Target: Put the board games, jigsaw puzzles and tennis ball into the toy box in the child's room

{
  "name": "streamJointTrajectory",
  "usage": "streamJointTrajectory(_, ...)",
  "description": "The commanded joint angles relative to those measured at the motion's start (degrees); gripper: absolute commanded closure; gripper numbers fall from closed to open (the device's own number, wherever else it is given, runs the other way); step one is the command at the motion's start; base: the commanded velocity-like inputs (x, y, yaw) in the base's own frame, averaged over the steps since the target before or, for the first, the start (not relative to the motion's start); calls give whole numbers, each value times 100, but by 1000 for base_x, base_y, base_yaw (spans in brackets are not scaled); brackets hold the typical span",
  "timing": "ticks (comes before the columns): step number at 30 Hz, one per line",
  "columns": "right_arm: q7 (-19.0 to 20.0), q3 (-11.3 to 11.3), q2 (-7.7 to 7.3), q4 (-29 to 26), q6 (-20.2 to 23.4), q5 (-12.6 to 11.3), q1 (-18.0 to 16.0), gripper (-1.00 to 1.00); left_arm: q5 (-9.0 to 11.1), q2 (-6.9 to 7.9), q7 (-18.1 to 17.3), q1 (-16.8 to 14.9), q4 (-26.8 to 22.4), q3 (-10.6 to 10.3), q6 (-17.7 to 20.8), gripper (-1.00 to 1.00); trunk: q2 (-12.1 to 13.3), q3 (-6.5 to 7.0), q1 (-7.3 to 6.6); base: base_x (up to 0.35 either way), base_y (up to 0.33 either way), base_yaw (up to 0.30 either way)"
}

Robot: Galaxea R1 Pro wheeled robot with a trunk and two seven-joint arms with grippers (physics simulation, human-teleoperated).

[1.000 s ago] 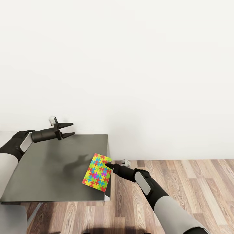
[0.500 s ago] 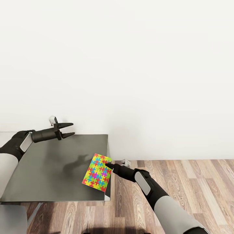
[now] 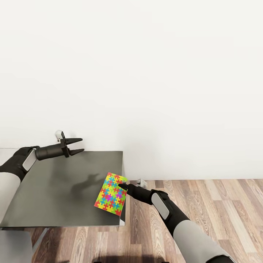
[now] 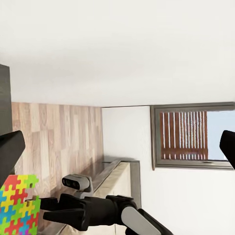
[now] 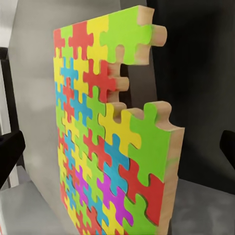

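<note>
One jigsaw puzzle (image 3: 111, 192) shifted rightward on table (image 3: 54, 190).

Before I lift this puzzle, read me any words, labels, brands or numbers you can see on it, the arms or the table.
None: no readable text shows in any view.
jigsaw puzzle: only coloured interlocking pieces, no lettering.
dark table top: plain, unmarked.
left gripper and right gripper: black, no labels or brand marks visible.
</note>
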Motion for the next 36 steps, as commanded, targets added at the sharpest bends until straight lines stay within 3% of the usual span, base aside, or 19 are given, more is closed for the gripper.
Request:
streamJointTrajectory(1, -2, 4, -1, -2, 25, -27, -4, -100, 29, 7, -21, -6, 4, -37, 43, -100, -10, -9, 3, 0, 3, 0)
streamJointTrajectory(36, 108, 12, -25, 261, 9, -18, -17, -100, 36, -6, -21, -6, 4, -37, 43, -100, -10, -9, 3, 0, 0, 0)
